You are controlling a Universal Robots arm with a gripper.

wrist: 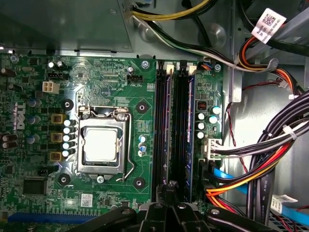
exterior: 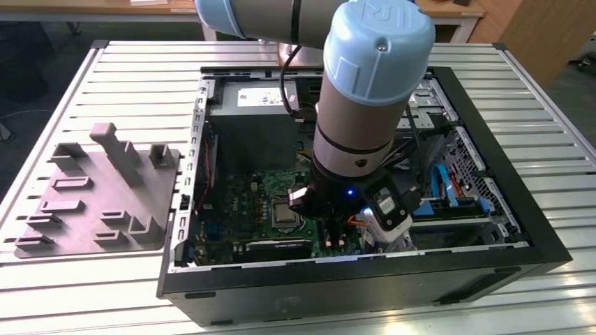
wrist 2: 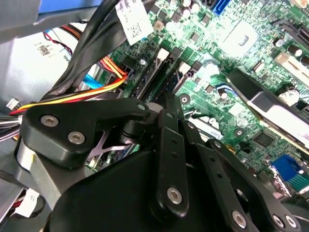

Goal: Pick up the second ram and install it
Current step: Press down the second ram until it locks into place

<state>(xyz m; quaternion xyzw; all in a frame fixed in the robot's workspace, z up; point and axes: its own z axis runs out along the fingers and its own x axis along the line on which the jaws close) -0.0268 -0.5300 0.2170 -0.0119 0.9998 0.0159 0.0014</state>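
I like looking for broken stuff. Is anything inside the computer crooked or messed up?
Nothing stands out. The green motherboard looks whole, the RAM sticks sit straight in their slots, and the cables are bundled at the side. The gripper hangs over the slots' end.

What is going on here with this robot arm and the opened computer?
A robot arm has its hand lowered inside an open computer case, right over the RAM slots of the green motherboard, beside the processor socket. The slots seem to hold memory sticks, though whether the second ram is fully seated cannot be told. A grey parts holder sits on the table at the exterior view's left.
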